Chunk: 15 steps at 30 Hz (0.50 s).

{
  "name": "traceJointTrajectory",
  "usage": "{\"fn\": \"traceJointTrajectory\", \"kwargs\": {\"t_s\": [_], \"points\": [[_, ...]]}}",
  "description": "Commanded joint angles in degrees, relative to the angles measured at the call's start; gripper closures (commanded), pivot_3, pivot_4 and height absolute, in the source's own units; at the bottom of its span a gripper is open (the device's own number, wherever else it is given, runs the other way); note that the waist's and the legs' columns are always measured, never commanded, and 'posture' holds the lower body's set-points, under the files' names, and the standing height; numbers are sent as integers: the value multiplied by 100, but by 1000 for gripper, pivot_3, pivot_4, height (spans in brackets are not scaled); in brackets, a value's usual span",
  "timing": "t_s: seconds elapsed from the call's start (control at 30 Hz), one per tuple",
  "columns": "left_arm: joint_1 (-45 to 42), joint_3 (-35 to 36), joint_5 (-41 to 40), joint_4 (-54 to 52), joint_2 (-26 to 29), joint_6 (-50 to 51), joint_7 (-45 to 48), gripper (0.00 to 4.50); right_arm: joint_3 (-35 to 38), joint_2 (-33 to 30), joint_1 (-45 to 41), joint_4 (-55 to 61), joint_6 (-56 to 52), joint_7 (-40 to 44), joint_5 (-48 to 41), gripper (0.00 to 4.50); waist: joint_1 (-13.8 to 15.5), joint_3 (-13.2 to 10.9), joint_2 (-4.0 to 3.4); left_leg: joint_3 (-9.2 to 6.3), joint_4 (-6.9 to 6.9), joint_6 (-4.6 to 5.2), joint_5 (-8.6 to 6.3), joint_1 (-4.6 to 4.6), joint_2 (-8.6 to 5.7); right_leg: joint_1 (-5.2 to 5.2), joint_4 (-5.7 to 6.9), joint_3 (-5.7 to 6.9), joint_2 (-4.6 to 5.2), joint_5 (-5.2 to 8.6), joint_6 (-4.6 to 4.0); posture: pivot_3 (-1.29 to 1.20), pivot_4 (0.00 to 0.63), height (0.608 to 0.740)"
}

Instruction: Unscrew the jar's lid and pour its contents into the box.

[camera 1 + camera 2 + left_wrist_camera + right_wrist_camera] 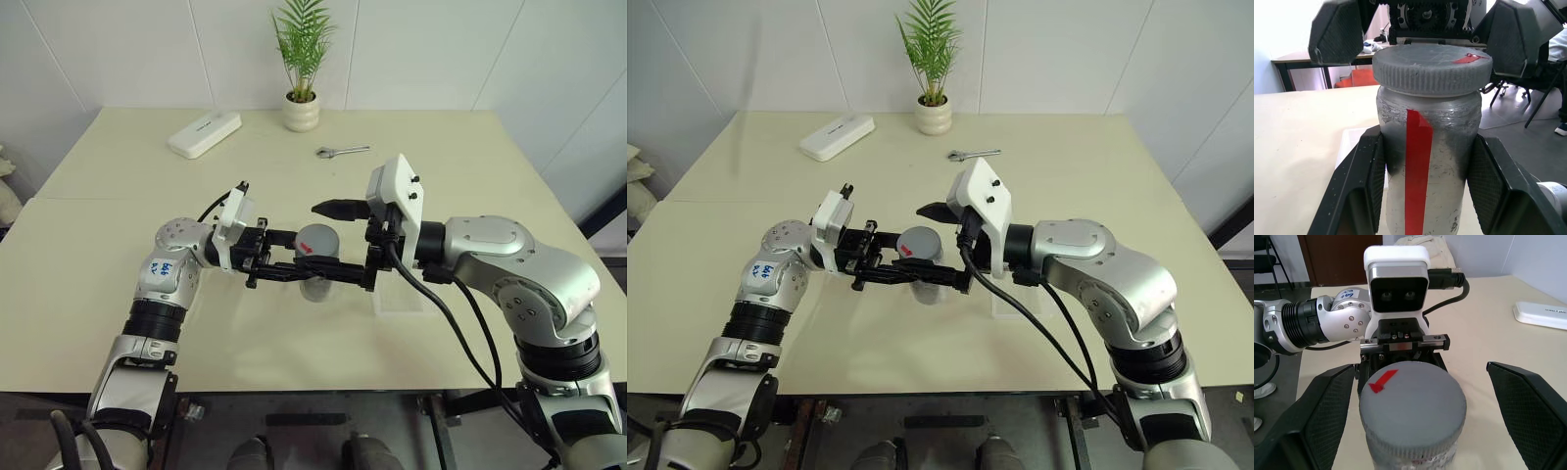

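Left gripper [1425,186] clamps the red-striped jar [1427,176], right gripper [1415,411] spread wide around its red-marked lid [1413,409].

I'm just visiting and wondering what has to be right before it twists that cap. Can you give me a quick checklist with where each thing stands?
1. Jar gripped: ok. The left hand is shut on its body, a finger on each side.
2. Jar upright: ok.
3. Lid on, ready to turn: ok. It sits level on the jar.
4. Right hand around the lid: ok. Its fingers flank the lid on both sides.
5. Right hand gripping the lid: not ok. Fingers open, gaps on both sides.
6. Box ready for pouring: cannot tell. It lies mostly hidden under the right arm.
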<state>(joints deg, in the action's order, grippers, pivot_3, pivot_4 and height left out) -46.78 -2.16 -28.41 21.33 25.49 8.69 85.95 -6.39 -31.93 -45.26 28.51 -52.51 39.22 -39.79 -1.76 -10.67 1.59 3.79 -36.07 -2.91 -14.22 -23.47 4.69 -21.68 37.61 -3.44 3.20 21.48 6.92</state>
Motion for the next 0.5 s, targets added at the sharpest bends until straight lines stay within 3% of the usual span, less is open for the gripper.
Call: {"fn": "traceJointTrajectory", "kwargs": {"t_s": [0.03, 0.5], "points": [[-112, 53, -21, -111, 21, -80, 118, 2535, 93, -19, -19, 213, 27, 31, -87, 0, 0, 0, 0, 0, 0, 0, 0, 0, 0, 0, 0, 0, 0, 0, 0, 0, 150, 740], [-105, 61, -14, -105, 31, -94, 110, 2535, 114, -49, -18, 214, -2, 54, -86, 0, 1, 0, 0, 0, 0, 0, 0, 0, 0, 0, 0, 0, 0, 0, 0, 0, 150, 740]]}}
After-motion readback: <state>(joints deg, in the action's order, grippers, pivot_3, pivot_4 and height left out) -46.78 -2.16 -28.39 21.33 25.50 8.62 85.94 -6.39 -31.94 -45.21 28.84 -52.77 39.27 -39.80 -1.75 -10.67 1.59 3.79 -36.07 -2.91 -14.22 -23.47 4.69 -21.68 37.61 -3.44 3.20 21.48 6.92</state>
